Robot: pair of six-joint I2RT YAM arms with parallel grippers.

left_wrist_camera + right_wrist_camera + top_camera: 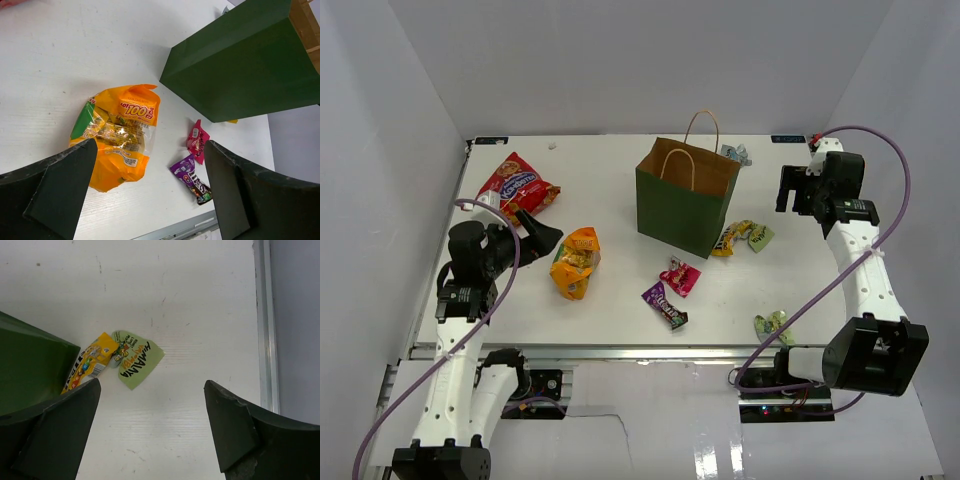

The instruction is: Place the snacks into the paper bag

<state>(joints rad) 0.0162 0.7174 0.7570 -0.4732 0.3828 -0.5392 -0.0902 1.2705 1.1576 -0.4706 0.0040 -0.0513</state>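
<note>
The orange-yellow bag (120, 135) lies flat on the desk (200, 300) under the left gripper (150, 150), nearer its left finger; this gripper is wide open and holds nothing. The paper bag (240, 65) stands upright ahead to its right. The right gripper (152, 390) is also wide open and empty, with the yellow candy pack (90, 362) and the light-green wrapper (137, 357) ahead to its left, just beside the paper bag, and bare desk up to the edge on its right.

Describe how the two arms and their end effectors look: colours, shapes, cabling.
The left arm and right arm have white tubular links with chunky black joint housings. A purple cable loops loosely outside each arm. The left end effector and right end effector are black. Up close, their fingers are broad, matte and wedge-shaped. No markings are legible.
</note>
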